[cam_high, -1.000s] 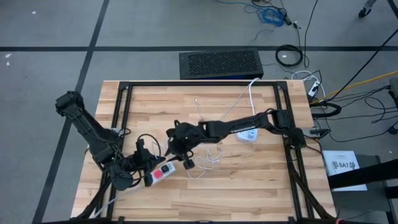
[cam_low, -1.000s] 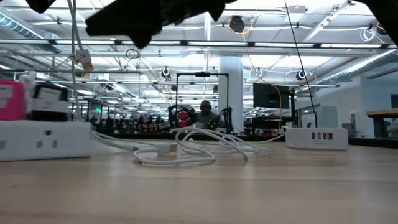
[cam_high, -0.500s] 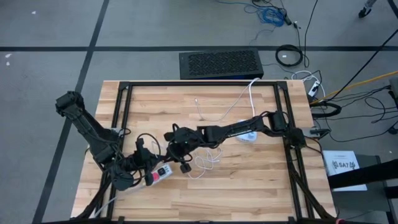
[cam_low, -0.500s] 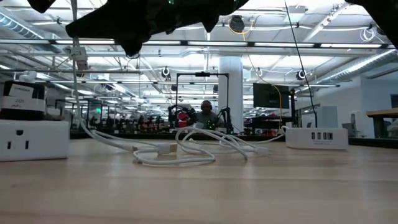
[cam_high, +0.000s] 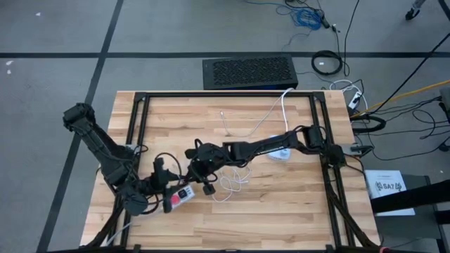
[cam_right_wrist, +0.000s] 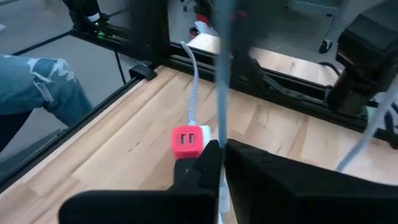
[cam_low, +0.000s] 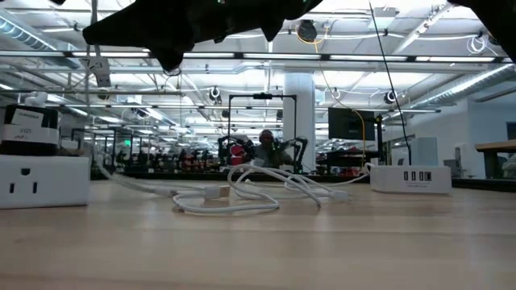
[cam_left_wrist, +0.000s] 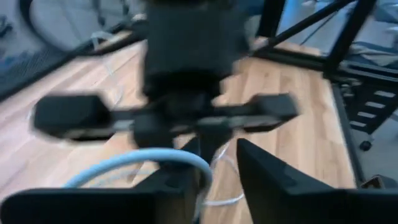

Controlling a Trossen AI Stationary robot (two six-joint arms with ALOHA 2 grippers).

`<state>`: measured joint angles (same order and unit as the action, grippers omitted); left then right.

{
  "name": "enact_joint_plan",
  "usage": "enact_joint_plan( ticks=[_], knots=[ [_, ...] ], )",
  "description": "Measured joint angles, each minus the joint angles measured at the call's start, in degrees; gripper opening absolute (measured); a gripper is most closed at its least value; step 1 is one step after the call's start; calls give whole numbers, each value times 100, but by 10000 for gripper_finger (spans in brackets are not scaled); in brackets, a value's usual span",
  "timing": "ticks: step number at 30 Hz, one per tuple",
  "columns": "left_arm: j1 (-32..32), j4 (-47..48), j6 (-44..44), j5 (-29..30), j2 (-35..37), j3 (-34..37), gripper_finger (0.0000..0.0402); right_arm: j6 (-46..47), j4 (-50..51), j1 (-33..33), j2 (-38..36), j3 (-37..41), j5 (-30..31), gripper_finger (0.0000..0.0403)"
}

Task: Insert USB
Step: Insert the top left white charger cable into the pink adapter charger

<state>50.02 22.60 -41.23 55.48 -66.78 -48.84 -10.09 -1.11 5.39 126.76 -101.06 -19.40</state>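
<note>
Jaws: right gripper (cam_high: 204, 177) closed on white cable (cam_right_wrist: 222, 81), frame centre; left gripper (cam_high: 160, 190) opening, lower left.

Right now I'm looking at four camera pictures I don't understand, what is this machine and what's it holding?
It is a robot with two dark jointed arms working at a wooden table. One picture looks straight down, one looks level across the tabletop, and two come from cameras on the wrists. In the overhead view, the left gripper sits at a white power strip with a red end. The right gripper is beside it, shut on a thin white cable, seen best in its wrist view. A white USB charging hub and loose cable coils also lie there.
</note>
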Motion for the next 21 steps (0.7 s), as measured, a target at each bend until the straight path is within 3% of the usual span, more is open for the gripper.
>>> enact_joint_plan(
  ticks=[4,7,18,21],
  knots=[
    [117,-687,970,109,2,-25,145,48,-1,-56,0,0,-3,1],
    [253,-702,1188,214,3,-172,156,48,2,-79,0,0,-4,0],
    [1126,-646,1143,780,4,-283,159,23,250,-213,-42,0,-45,0],
    [1080,-132,562,774,4,-289,160,44,216,-208,-66,0,-191,0]
  ],
)
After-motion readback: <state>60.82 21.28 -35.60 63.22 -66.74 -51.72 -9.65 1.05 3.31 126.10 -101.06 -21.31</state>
